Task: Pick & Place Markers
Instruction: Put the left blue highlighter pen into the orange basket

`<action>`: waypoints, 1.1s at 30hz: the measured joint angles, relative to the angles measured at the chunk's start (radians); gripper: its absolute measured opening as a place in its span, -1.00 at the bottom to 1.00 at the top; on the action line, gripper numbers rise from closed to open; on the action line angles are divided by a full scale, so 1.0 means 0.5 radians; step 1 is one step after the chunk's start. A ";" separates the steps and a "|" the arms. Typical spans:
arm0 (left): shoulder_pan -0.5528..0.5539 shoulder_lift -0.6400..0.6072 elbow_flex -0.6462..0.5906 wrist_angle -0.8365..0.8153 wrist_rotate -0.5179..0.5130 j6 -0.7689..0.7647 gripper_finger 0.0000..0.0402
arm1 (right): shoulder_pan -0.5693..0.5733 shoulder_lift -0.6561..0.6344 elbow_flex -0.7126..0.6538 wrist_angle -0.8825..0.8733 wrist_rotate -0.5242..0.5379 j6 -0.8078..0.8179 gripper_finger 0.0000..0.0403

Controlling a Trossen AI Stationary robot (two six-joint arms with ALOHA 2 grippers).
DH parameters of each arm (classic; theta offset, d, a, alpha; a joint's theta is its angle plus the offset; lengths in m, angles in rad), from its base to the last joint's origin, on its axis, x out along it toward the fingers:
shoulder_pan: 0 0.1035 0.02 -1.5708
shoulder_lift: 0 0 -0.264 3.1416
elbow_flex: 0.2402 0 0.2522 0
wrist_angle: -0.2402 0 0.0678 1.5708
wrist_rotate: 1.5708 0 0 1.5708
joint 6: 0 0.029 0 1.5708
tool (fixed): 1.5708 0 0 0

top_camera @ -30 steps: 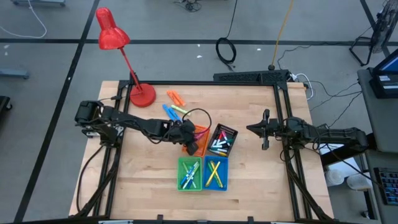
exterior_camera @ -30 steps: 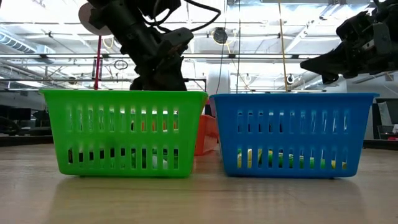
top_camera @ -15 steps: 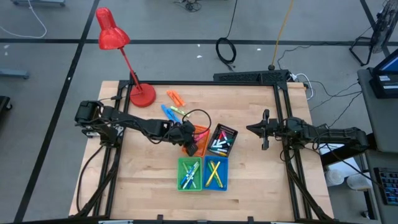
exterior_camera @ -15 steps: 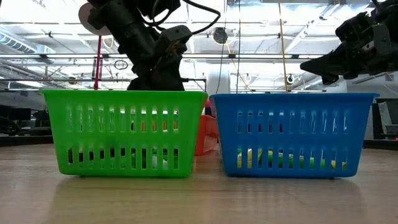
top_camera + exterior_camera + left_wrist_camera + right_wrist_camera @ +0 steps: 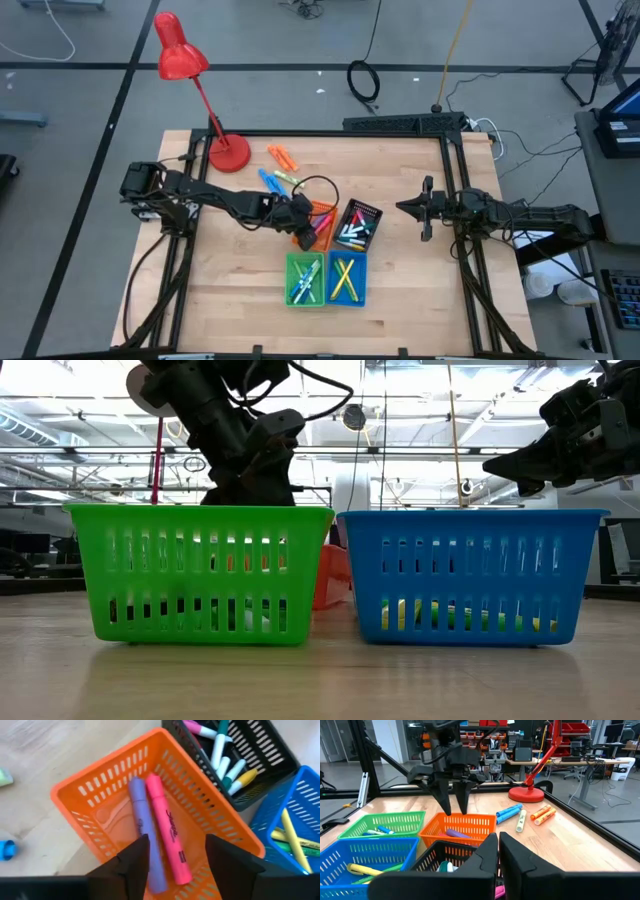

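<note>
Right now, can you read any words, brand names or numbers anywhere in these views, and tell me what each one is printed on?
"Sharpie": along the barrel of the pink marker lying in the orange bin, left wrist view.
Dark print on the purple marker beside it: too blurred to read.
Print on the markers in the black bin: too small to read.
Nothing else legible.

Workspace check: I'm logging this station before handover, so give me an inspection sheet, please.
Surface: wooden table.
Job's things: pink marker and purple marker lie in the orange bin; more in the black, green and blue bins; loose markers on the table.
Clutter: red lamp.
Claws: left claw open above the orange bin; right claw shut, empty, aside.
Cables: black coil on the floor.
Surroundings: workshop benches.
</note>
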 joint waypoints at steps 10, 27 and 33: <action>0.195 -0.199 -0.001 -0.475 -0.328 -0.214 -0.01 | 0.000 -0.001 0.001 0.008 0.000 0.000 -0.96; 0.574 -0.194 -0.224 -0.784 -0.513 -0.752 -0.13 | 0.000 -0.001 0.000 0.001 0.000 0.000 -0.96; 0.768 -0.194 -0.383 -0.484 -0.372 -0.724 -0.20 | 0.000 -0.001 0.001 0.001 0.000 0.000 -0.96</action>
